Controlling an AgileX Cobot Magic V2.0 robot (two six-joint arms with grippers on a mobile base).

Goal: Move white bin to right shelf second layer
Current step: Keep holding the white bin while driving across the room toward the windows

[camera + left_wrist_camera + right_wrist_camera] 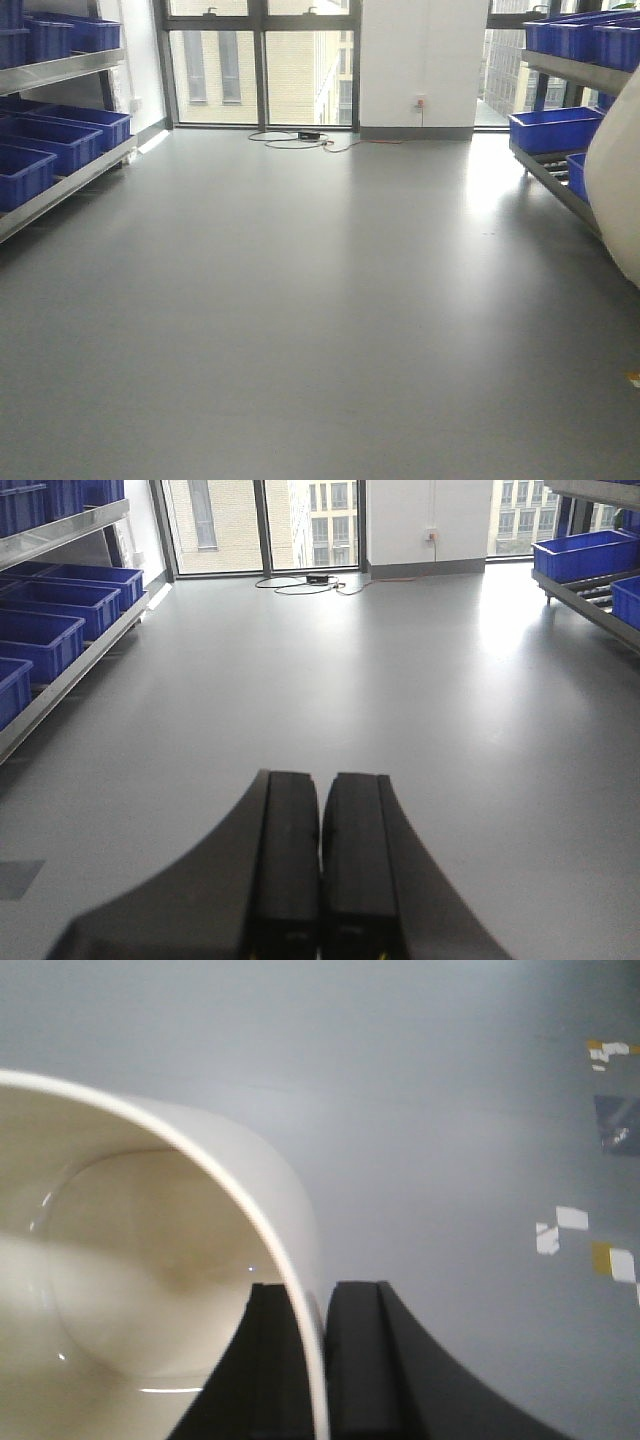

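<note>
Right pincer [322, 1305] clamps white bin [150, 1250] wall; left pincer [320, 780] closed, empty. Carry step; next, swing toward right shelf [575, 72].

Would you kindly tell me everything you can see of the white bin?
The glossy cream-white plastic bin has a thin rounded rim, smooth walls and a narrower rounded base, and looks empty. The right hand is shut on its wall, one finger inside, one outside, holding it over the grey floor.

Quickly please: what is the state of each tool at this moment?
Left tool: closed, holding nothing.
Right tool: closed on the wall of the white bin.
</note>
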